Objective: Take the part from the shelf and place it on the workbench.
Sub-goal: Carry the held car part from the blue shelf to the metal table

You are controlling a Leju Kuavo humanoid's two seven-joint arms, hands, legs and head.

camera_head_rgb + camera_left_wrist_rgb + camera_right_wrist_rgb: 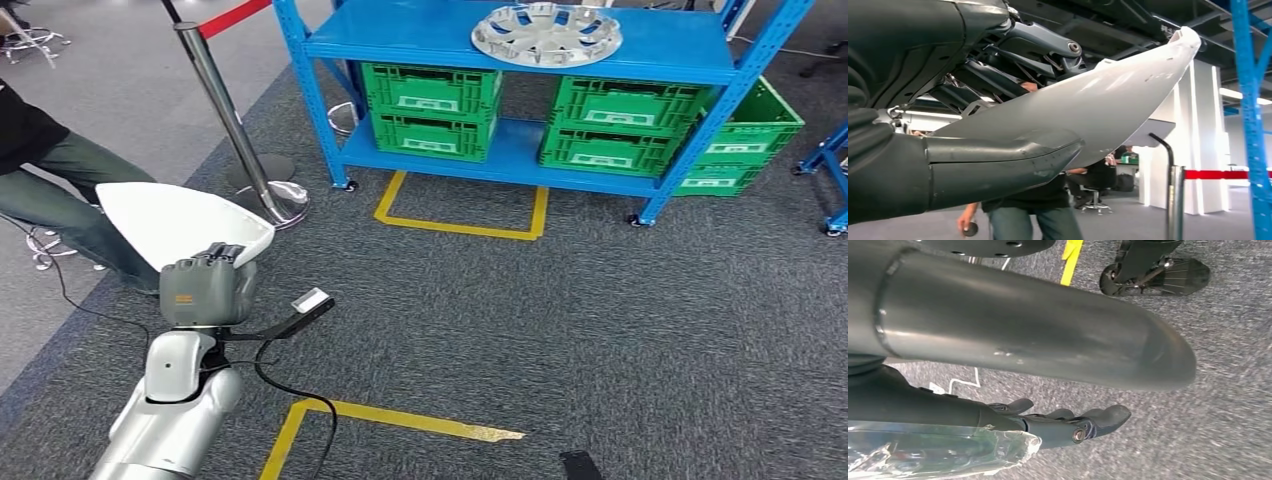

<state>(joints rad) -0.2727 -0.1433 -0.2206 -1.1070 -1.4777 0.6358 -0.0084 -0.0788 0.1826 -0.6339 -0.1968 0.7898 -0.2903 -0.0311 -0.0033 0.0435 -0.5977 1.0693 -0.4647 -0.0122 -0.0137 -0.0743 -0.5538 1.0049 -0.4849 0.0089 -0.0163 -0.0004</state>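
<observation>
My left hand (205,285) grips a white curved shell part (180,220) by its near edge and holds it up at the lower left of the head view. In the left wrist view the part (1098,100) lies between the thick thumb (998,165) and the dark fingers (1043,45). The blue shelf (400,40) stands ahead, well clear of the hand. My right hand (998,340) hangs over the grey carpet with its fingers (1078,427) apart and nothing in them.
A silver wheel cover (546,33) lies on the shelf's upper board, with green crates (432,108) below it. A chrome stanchion (232,125) with a red belt stands left of the shelf. A seated person (50,180) is close at the left. Yellow tape (465,228) marks the carpet.
</observation>
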